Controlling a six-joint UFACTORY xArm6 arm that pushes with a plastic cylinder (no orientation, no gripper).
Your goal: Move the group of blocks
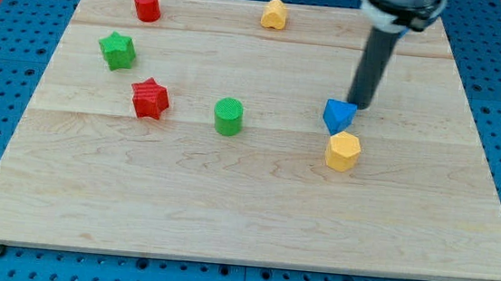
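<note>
Camera view: the wooden tabletop (pixel 254 204) holds seven small blocks. My tip (pixel 360 105) touches the top right edge of the blue block (pixel 338 115). I have no hand, only a rod. The yellow hexagon block (pixel 342 151) sits just below the blue block. The green cylinder (pixel 228 117), red star (pixel 150 98), green star (pixel 116 50), red cylinder (pixel 147 6) and yellow heart-like block (pixel 274 14) lie off to its left.
</note>
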